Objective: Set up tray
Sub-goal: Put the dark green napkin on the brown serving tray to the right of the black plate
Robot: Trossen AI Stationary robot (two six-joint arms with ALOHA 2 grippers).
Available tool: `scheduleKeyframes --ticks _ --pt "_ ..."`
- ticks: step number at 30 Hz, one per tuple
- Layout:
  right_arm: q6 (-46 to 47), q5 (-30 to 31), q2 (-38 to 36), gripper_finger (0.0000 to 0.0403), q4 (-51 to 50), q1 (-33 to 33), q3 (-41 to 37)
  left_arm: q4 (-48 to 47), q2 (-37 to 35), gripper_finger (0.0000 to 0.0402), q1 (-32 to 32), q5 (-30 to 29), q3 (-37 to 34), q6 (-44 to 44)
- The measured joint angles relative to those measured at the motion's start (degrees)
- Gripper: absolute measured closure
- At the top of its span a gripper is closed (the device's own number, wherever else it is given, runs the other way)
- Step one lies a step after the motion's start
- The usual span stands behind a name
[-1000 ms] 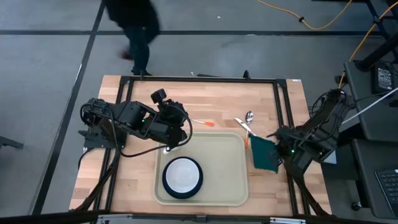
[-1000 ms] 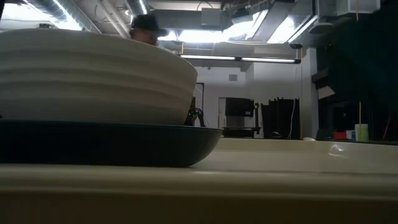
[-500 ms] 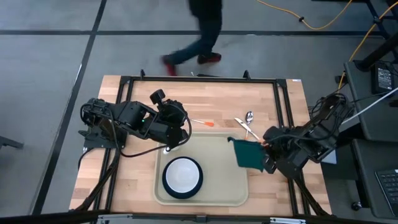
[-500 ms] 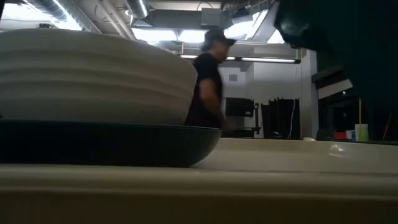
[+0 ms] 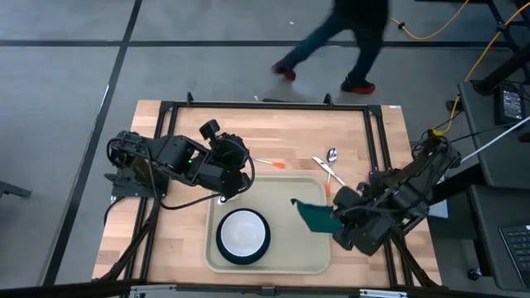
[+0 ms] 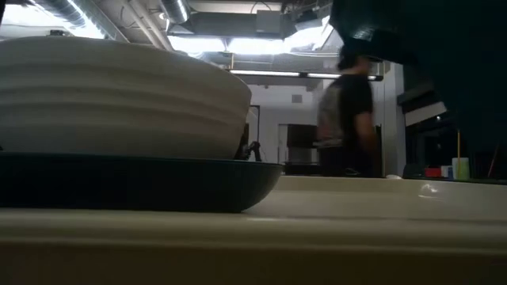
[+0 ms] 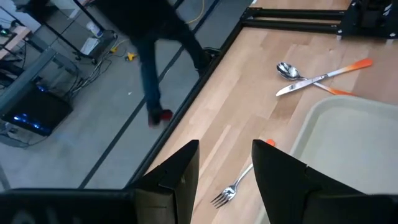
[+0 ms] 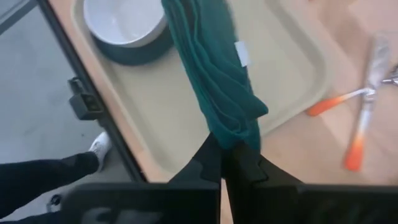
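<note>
The beige tray (image 5: 286, 199) lies on the wooden table with a dark teal plate (image 5: 243, 236) in its near left part. A white bowl (image 8: 124, 22) stands on that plate. My right gripper (image 5: 333, 220) is over the tray's right side, shut on the dark green napkin (image 5: 310, 213). My left gripper (image 7: 227, 177) is open and hangs by the tray's far left corner, holding nothing. In the low view the bowl (image 6: 119, 95) and plate (image 6: 135, 182) fill the left, and the napkin shows as a dark mass (image 6: 412, 32) at upper right. My right gripper pinches the napkin's bunched, folded end (image 8: 233, 134) between its two fingers, several layers together. The fingers come from the table's right, slanting down. The napkin is lifted clear, and its free part (image 8: 205, 56) stretches away from the fingers over the tray toward the bowl.
A fork with an orange handle (image 5: 269, 163) lies beyond the tray's far rim. A crossed spoon and knife (image 5: 329, 161) lie by its far right corner. A black frame (image 5: 265, 105) borders the table. A person (image 5: 344, 41) walks on the floor behind the far edge.
My right gripper has carried the napkin toward the table's left, from beside the tray's right rim to over the tray's right part, staying shut on it. The person behind the table has walked from the left toward the right.
</note>
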Motion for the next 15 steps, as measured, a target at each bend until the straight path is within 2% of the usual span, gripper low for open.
scheduleKeyframes --ticks 9,15 --pt "0.06 -3.67 4.86 0.0396 7.56 0.0 0.0 0.0 0.0 0.0258 0.0 2.05 0.0 1.66" --pt "0.21 -4.09 7.67 0.0396 10.41 -0.14 0.0 -0.01 0.0 0.0258 -0.69 2.58 0.0 3.35"
